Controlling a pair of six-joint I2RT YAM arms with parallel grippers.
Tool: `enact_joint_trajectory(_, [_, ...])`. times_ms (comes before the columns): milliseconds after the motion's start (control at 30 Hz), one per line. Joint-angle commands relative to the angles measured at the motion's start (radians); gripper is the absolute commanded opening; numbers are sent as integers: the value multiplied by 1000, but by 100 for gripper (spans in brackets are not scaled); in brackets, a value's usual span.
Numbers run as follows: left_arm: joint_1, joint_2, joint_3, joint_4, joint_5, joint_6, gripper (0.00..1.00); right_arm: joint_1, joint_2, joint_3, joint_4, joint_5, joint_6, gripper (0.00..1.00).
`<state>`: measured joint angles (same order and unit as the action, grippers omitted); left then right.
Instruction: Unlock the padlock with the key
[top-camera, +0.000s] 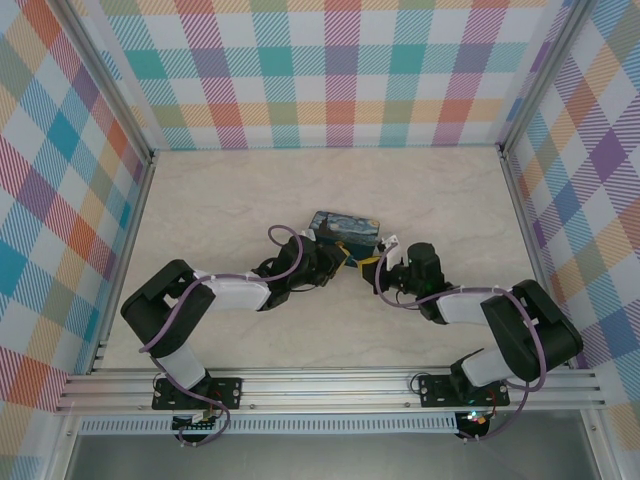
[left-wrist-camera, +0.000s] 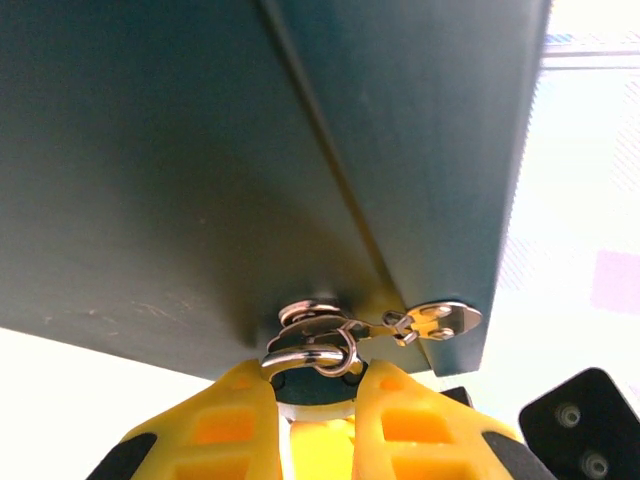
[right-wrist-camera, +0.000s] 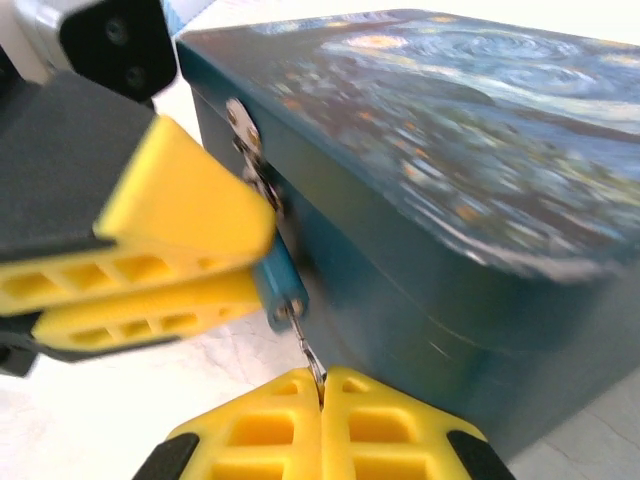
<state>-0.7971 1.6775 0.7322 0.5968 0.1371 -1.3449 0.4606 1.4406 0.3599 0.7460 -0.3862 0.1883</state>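
Closest to your right wrist camera, the right gripper (right-wrist-camera: 322, 385) has its two yellow fingers pressed flat together. They pinch the key (right-wrist-camera: 310, 352), a thin silvery sliver that stands up from between the tips. The key's upper end meets the underside of the padlock (right-wrist-camera: 281, 288), whose blue body hangs just above. You cannot tell how far in the key sits, because that spot is blurred.

The left gripper (right-wrist-camera: 258, 262) sits at the left of that view and is clamped on the padlock, with one yellow finger above the blue body and one below it. In your left wrist camera, the silvery shackle (left-wrist-camera: 308, 356) rises between those two fingers and passes through the hasp (left-wrist-camera: 320, 322) on the wall of the box (right-wrist-camera: 450, 180).

The box has dark teal sides and a swirling blue-and-yellow night sky on its lid, and the lid is down. In the top view it lies near the middle of the pale table (top-camera: 450, 200). Both grippers meet at its near side, their tips just beside each other.
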Motion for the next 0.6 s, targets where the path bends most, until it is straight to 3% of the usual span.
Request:
enact_joint_trajectory(0, [-33,-15,0,-11,127,23,8,-15,7,74,143,-61,49,6])
enact_joint_trajectory(300, [-28,-16,2,-23,125,25,8,-16,5,74,129,-61,17,6])
enact_joint_trajectory(567, [-29,24,11,-16,129,37,8,-13,35,104,142,-140,146,6])
